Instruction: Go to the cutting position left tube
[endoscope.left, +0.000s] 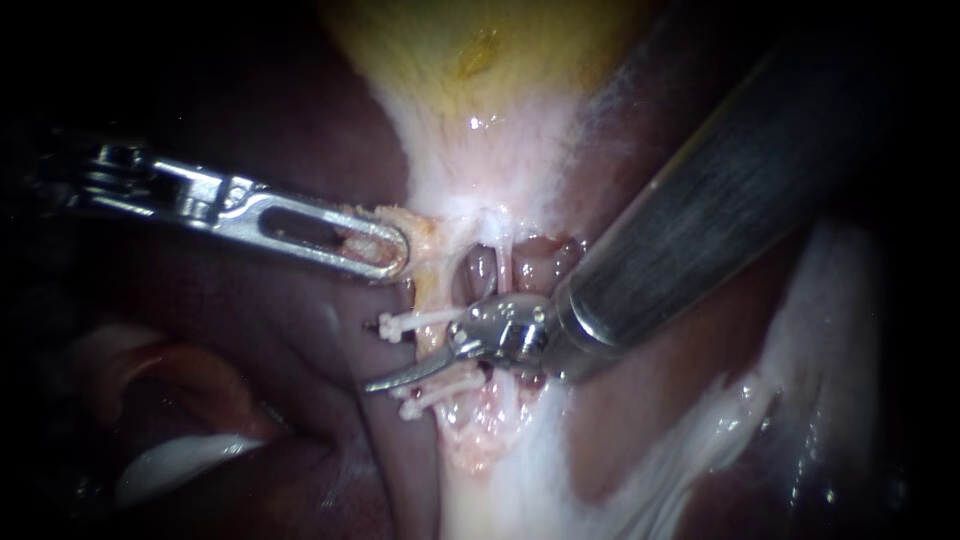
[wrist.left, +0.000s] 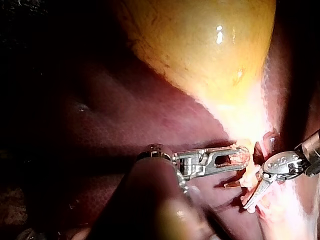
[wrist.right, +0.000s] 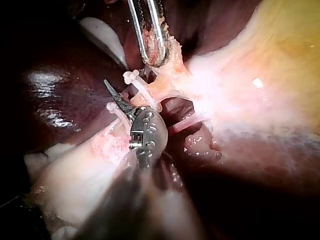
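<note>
My left instrument (endoscope.left: 385, 252) comes in from the left, its slotted jaws shut on pale tissue at the gallbladder (endoscope.left: 470, 70) neck, just above the left tube (endoscope.left: 430, 345). That tube carries two white clips, an upper clip (endoscope.left: 410, 322) and a lower clip (endoscope.left: 435, 395). My right instrument (endoscope.left: 400, 378) reaches in from the upper right, and its thin tip lies across the left tube between the clips. Only one blade shows clearly. In the right wrist view the tip (wrist.right: 117, 95) sits between the clips (wrist.right: 132, 77), with the left instrument (wrist.right: 155, 55) ahead of it.
Dark liver (endoscope.left: 300, 330) surrounds the field. A thinner pale tube (endoscope.left: 503, 260) runs to the right of the clipped one, close to the right instrument's wrist (endoscope.left: 510, 330). White fatty tissue (endoscope.left: 520, 470) spreads below the clips. The broad right shaft (endoscope.left: 700, 220) hides the tissue behind it.
</note>
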